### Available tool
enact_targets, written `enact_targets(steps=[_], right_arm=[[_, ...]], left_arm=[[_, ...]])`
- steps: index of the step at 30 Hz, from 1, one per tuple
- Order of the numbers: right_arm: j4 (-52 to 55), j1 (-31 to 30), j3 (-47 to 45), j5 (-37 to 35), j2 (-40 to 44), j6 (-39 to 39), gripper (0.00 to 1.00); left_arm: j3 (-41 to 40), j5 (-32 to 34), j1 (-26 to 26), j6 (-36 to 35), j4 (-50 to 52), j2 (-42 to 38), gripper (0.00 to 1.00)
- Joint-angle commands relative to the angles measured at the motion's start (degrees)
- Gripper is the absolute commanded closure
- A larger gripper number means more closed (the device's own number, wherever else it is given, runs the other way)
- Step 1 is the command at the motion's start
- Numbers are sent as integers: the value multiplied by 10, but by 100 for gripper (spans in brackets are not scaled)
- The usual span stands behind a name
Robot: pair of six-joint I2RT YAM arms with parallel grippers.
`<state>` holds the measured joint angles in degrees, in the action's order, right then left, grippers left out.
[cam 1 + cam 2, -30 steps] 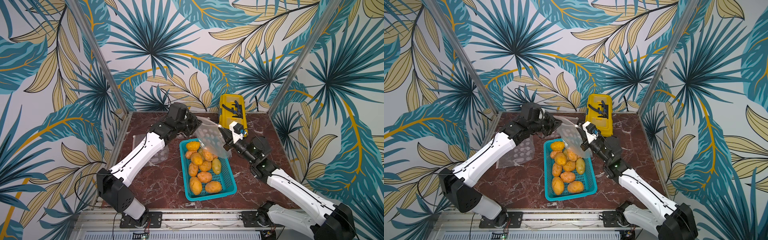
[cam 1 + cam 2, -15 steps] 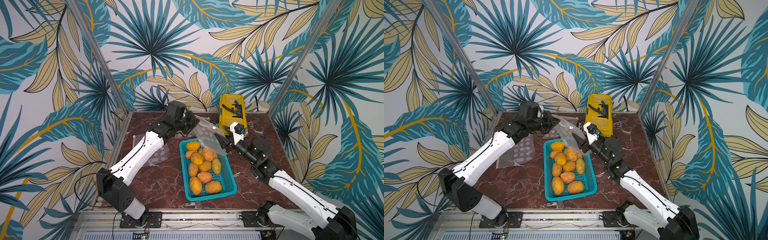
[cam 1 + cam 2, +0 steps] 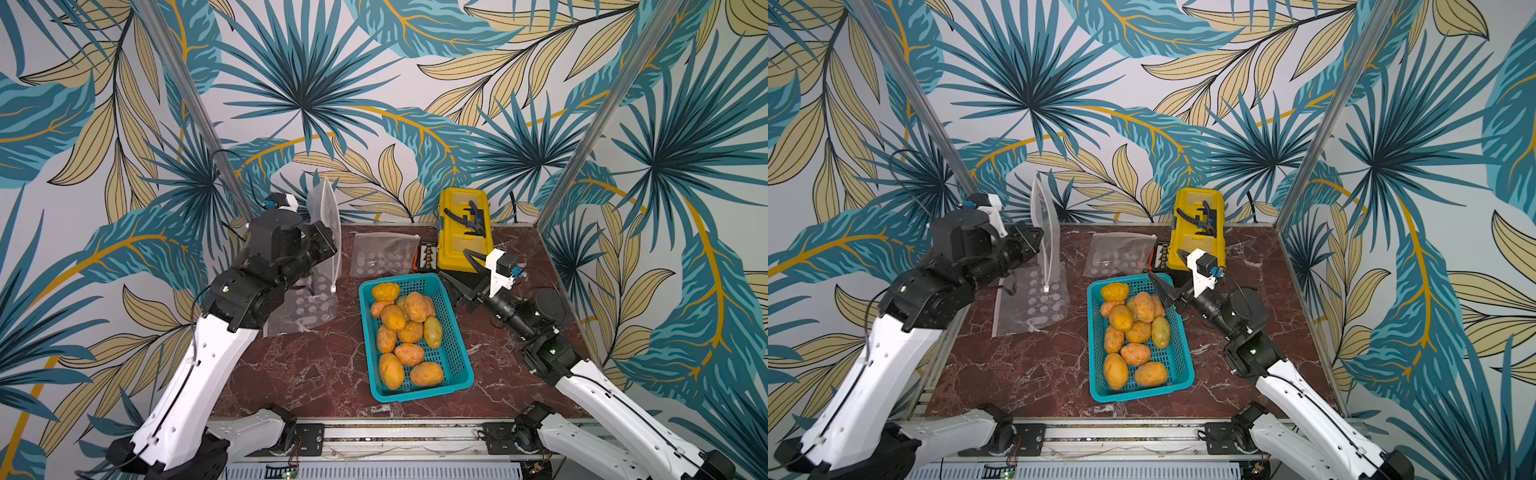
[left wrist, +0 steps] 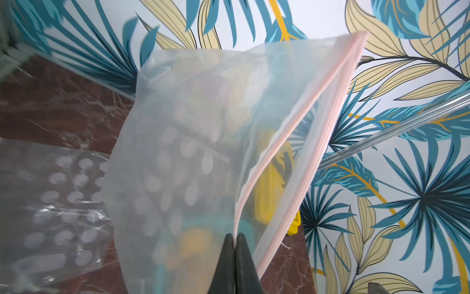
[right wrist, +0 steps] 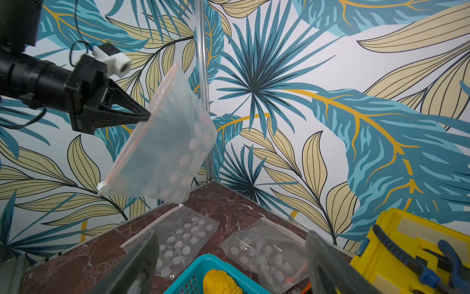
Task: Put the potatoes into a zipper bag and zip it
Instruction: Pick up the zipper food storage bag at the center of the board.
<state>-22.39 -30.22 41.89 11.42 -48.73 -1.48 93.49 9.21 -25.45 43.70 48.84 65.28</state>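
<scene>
In both top views the left jaws were pinched shut on the zipper bag (image 3: 326, 224) (image 3: 1045, 232). They held it upright in the air over the desk's (image 3: 311, 365) far left part, above a spare bag (image 3: 305, 309) lying flat. The potatoes (image 3: 405, 328) (image 3: 1136, 332) lay piled in a teal basket (image 3: 456, 332) mid-desk, well apart from the held bag. The right jaws stood wide open and empty just beside the basket's far right corner, in front of a yellow toolbox (image 3: 463, 237).

The left wrist view showed the jaws closed on one pink zip strip of the bag (image 4: 190, 152), its mouth gaping.

The right wrist view showed the spread fingers (image 5: 138, 264) empty, with one potato (image 5: 221, 282) below.
</scene>
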Motion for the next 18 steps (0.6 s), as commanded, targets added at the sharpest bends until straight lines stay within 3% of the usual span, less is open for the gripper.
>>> enact_targets(steps=[1,4,10,14,18], right_arm=[[14,-2,0,-5,2,-40,9],[44,-2,22,-33,-12,-81,8],[139,-1,75,-72,-60,-185,8],[197,-2,100,-78,-85,-231,8],[184,-2,97,-44,-105,-279,8]], left_arm=[[-4,62,-4,-79,92,-5,100],[-24,72,-37,-106,108,0,100],[-79,99,-156,-120,106,60,100],[-131,53,-172,-98,88,75,100],[-190,15,-174,-92,27,65,100]])
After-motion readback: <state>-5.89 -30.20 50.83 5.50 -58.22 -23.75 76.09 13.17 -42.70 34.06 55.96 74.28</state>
